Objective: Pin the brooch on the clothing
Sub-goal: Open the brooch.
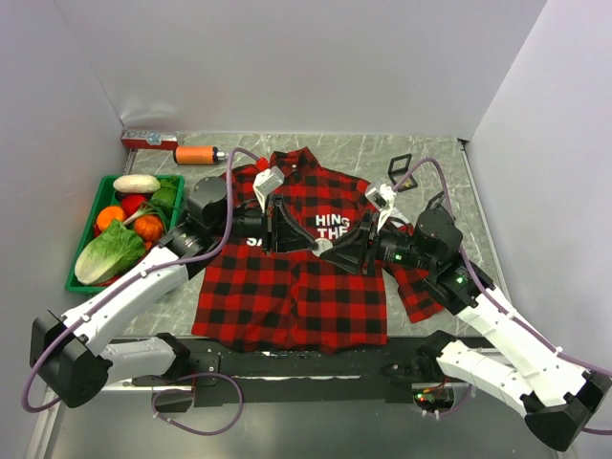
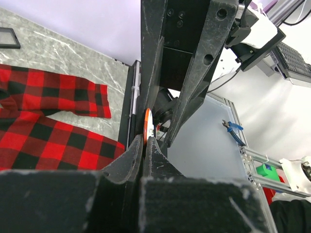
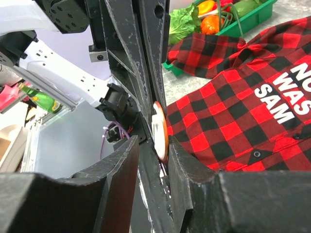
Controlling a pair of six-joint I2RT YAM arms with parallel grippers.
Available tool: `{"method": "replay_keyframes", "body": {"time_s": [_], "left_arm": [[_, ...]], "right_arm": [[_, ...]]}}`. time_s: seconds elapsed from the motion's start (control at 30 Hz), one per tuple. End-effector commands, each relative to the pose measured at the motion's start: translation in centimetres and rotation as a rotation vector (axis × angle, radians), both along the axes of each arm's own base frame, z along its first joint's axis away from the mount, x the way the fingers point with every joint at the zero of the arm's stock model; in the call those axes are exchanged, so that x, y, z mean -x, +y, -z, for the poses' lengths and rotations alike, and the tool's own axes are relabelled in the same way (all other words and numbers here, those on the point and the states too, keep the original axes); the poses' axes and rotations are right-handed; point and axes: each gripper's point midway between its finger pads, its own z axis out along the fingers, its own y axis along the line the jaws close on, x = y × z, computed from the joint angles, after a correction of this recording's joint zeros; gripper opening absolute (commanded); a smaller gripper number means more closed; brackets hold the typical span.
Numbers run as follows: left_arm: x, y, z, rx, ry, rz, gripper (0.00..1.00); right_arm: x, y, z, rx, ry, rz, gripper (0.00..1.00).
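Note:
The red-and-black plaid shirt (image 1: 287, 287) lies spread flat on the table, with white lettering on its chest. It also shows in the left wrist view (image 2: 43, 141) and the right wrist view (image 3: 243, 111). Both grippers meet high above its chest. My left gripper (image 1: 298, 239) (image 2: 145, 138) is shut on the brooch (image 2: 146, 127), a white disc with an orange rim (image 3: 160, 131). My right gripper (image 1: 323, 249) (image 3: 153, 145) is open. Its jaws stand either side of the brooch and the left fingertips, and the disc touches one finger (image 3: 182, 160). The brooch shows in the top view.
A green tray (image 1: 75, 282) of vegetables stands left of the shirt. An orange bottle (image 1: 196, 154) and a red box (image 1: 148, 141) lie at the back left. A small black frame (image 1: 400, 164) lies at the back right. Walls close in on both sides.

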Motion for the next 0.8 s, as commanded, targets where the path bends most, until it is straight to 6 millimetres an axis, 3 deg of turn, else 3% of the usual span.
{"method": "replay_keyframes", "body": {"time_s": [0.0, 0.23, 0.77], "left_arm": [[0.72, -0.16, -1.81, 0.024, -0.065, 0.040, 0.01], [0.88, -0.20, -1.78, 0.021, -0.073, 0.042, 0.01], [0.75, -0.27, -1.68, 0.020, -0.068, 0.037, 0.01]], "right_arm": [[0.18, -0.30, -3.48, -0.054, -0.094, 0.000, 0.37], [0.09, -0.44, -3.43, -0.042, -0.100, 0.009, 0.36], [0.00, -0.36, -3.00, -0.036, -0.096, 0.007, 0.24]]}}
